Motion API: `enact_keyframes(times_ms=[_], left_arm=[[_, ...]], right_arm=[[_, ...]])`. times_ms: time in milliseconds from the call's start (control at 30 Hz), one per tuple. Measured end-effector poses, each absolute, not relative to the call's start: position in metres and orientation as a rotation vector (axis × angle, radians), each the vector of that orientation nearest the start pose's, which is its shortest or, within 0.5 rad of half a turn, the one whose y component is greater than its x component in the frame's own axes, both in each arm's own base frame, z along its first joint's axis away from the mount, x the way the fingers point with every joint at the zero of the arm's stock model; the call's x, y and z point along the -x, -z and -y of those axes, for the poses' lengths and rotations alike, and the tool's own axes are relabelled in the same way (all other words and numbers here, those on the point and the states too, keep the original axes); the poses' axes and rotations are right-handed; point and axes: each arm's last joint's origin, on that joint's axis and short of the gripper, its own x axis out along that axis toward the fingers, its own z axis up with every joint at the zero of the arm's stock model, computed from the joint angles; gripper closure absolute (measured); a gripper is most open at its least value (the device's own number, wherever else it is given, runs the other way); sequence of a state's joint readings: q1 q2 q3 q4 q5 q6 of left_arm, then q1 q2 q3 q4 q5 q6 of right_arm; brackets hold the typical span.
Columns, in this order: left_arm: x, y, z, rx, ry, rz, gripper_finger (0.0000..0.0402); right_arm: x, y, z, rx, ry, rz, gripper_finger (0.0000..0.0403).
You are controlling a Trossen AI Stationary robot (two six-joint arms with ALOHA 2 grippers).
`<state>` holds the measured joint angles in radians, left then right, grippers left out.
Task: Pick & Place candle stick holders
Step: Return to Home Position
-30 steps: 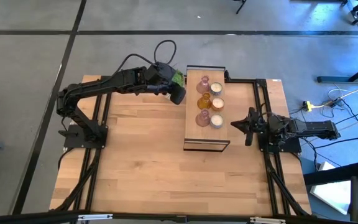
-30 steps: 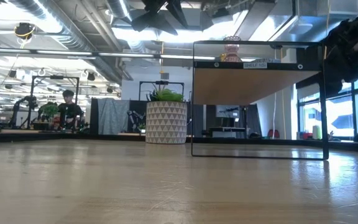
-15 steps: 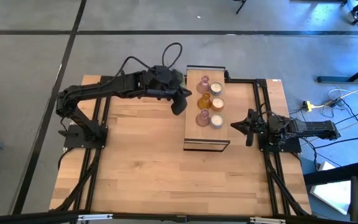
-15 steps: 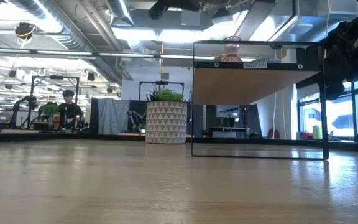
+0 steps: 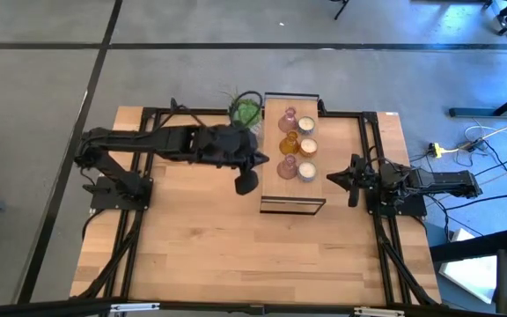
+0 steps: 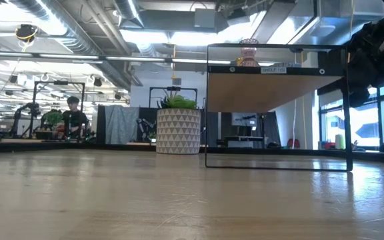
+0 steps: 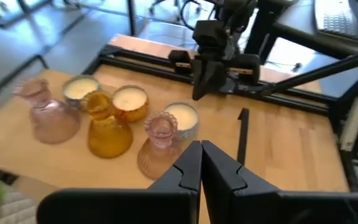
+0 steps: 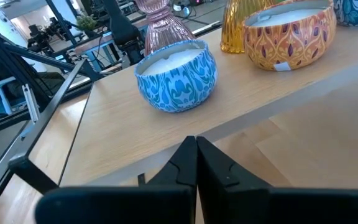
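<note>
My left gripper point(image 5: 246, 181) hangs pinched shut and empty, just beside the left side of the wooden stand point(image 5: 275, 192). The candle stick holders point(image 5: 296, 145) stand on its top in two rows, near my fingertips. Three are bulbous, narrow-necked glass: pink holder point(image 7: 45, 116), amber holder point(image 7: 107, 129), brownish-pink holder point(image 7: 156, 149). Three are round patterned tins holding cream wax. My right gripper point(image 5: 334, 176), also clamped shut on nothing, sits at the stand's right side.

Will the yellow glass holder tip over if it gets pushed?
Probably not easily: the yellow glass holder has a wide bottom and narrow neck. It looks like ribbed glass, so it may slip when gripped and could crack falling off the shelf.
</note>
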<state>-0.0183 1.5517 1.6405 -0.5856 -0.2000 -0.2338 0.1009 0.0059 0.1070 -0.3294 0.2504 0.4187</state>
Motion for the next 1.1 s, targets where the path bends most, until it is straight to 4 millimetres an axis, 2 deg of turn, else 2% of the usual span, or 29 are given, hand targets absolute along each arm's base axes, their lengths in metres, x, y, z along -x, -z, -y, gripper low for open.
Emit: enact_keyframes(times_ms=[267, 400, 667, 1100], left_arm=[[-0.317, -0.418, 0.033, 0.078, -0.223, -0.424, 0.0400], [-0.298, -0.408, 0.034, 0.094, -0.201, -0.361, 0.0400], [-0.252, -0.358, 0.024, 0.220, -0.128, -0.090, 0.0399], [-0.162, -0.275, 0.008, 0.236, -0.212, -0.004, 0.0400]], right_arm=[[-0.087, -0.168, -0.002, -0.376, 0.192, -0.190, 0.0402], [-0.087, -0.168, -0.002, -0.378, 0.180, -0.193, 0.0402], [-0.087, -0.168, -0.002, -0.378, 0.179, -0.193, 0.0402], [-0.087, -0.168, -0.002, -0.379, 0.176, -0.194, 0.0402]])
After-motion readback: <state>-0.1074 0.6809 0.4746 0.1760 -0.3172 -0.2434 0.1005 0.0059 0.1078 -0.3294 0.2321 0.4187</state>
